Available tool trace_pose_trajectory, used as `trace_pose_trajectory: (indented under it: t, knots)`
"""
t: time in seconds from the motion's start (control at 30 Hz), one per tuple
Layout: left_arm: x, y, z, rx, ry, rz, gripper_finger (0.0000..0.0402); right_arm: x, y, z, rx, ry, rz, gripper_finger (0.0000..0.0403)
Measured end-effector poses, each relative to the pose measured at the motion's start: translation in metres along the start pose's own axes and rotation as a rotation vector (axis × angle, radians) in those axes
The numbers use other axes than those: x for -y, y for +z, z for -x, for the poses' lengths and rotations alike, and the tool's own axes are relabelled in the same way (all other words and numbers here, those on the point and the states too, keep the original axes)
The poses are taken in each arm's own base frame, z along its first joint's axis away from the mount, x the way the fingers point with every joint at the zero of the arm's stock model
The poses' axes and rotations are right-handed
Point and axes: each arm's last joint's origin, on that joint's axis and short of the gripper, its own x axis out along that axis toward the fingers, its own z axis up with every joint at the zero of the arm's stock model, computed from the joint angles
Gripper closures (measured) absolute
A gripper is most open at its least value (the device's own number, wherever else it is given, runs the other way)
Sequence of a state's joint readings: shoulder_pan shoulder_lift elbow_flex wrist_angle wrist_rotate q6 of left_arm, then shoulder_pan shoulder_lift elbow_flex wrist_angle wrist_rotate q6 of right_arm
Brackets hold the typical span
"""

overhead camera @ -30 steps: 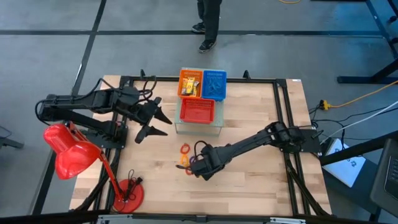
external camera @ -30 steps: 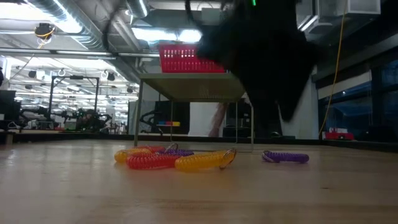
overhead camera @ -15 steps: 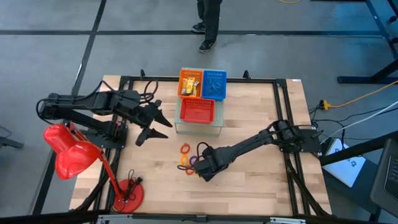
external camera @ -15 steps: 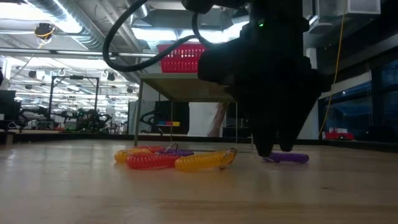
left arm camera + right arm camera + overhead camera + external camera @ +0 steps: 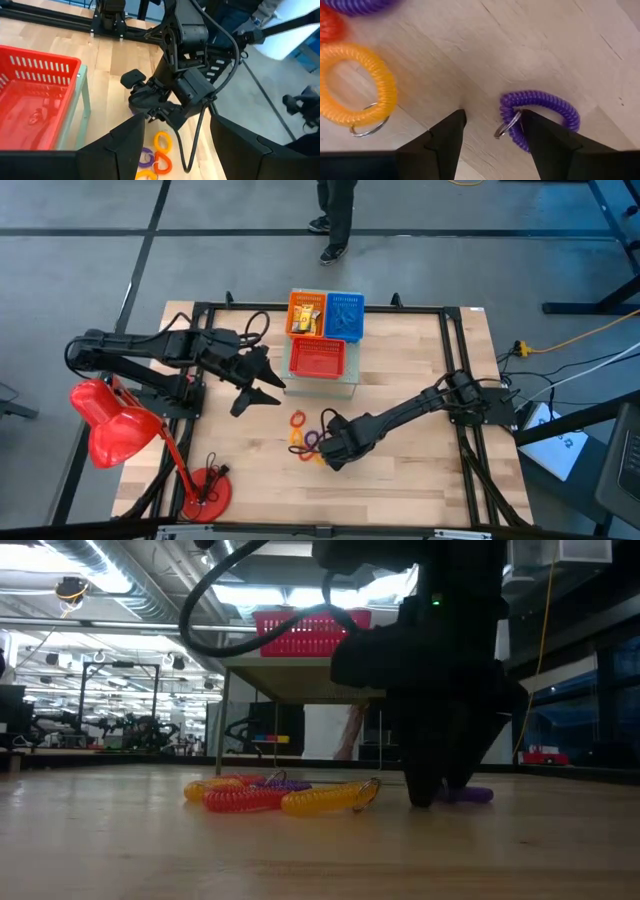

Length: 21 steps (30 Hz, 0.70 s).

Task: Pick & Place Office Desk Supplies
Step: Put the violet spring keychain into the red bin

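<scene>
The right gripper (image 5: 490, 131), dark fingers spread apart, stands on the pale wood-grain table (image 5: 555, 45) over one ribbed purple coil loop (image 5: 540, 117) beside one finger, a yellow-orange coil (image 5: 357, 90) just beyond.

The dark left arm reaches from the left edge of the high view toward the frame's centre, its two-finger left gripper (image 5: 259, 385) raised, its black fingers (image 5: 127, 145) spread wide. The dark right arm stretches from the right side down toward lower centre, its right gripper (image 5: 326, 442) lowered to the surface, fingers (image 5: 447, 135) parted, tips pointing down.
</scene>
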State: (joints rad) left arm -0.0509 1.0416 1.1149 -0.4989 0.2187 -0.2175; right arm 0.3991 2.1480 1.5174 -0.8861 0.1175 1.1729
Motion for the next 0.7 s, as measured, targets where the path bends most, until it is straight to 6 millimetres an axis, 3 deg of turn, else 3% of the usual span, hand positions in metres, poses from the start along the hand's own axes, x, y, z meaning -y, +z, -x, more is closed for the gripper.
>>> trace_pose_trajectory:
  t: [0.3, 0.57, 0.7]
  knots:
    - [-0.003, 0.003, -0.014, 0.009, -0.003, 0.018, 0.0181, 0.001, -0.004, 0.005, 0.059, 0.02, -0.064, 0.0233]
    - [-0.001, 0.003, -0.007, 0.022, -0.011, 0.018, 0.019, -0.003, -0.008, 0.007, 0.063, 0.053, -0.133, 0.0341]
    - [0.002, 0.0, 0.004, 0.006, -0.016, 0.022, 0.0192, -0.013, -0.009, 0.03, 0.099, 0.148, -0.161, 0.0389]
